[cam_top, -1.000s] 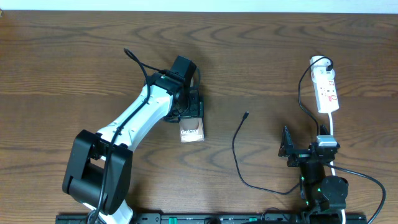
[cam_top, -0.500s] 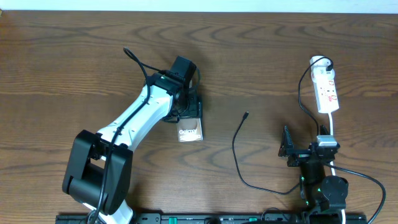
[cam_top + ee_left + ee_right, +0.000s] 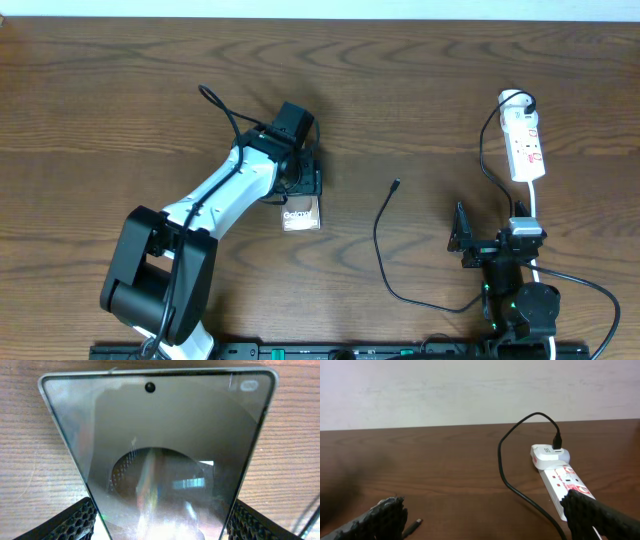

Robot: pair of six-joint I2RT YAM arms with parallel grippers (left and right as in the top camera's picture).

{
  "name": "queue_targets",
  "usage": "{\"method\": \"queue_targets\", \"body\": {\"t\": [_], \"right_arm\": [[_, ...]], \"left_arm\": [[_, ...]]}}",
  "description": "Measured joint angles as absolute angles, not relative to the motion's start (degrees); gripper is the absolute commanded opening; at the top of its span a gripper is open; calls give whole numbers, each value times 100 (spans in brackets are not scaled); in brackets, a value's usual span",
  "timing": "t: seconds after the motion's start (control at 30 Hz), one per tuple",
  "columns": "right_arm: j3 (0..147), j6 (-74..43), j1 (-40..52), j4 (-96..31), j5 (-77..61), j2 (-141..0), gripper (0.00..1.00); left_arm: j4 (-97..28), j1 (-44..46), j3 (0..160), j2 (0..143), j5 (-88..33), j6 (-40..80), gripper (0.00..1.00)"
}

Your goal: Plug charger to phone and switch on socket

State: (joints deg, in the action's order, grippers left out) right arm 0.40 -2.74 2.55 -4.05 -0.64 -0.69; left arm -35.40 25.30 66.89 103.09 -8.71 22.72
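The phone [image 3: 300, 216] is held tilted above the wooden table with its bronze "Galaxy" face up. My left gripper [image 3: 303, 182] is shut on it from the far side, and its pads [image 3: 85, 516] press both long edges of the phone [image 3: 160, 435]. The charger cable [image 3: 378, 240] curls across the table and its connector tip [image 3: 397, 184] lies free. That same tip [image 3: 413, 523] shows beside my open right gripper [image 3: 482, 510], which holds nothing. The socket [image 3: 525, 145] is a white strip at the far right, ahead of the right gripper [image 3: 492, 240].
A white adapter [image 3: 547, 455] with a black cable sits plugged into the far end of the socket [image 3: 565, 480]. The strip's white cord [image 3: 536, 205] runs back toward the right arm's base. A pale wall lies beyond the table's far edge.
My left gripper has lowered the phone a little to the left and toward the front edge, turning it slightly. The right arm and the cable have not moved.
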Motion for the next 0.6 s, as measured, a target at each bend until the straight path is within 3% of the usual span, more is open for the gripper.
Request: {"method": "queue_targets", "body": {"t": [0.6], "right_arm": [[40,-274,257,-405,-64,-69,99]], "left_arm": [[-3162,2534,6230,10309,-827,2292,50]]}}
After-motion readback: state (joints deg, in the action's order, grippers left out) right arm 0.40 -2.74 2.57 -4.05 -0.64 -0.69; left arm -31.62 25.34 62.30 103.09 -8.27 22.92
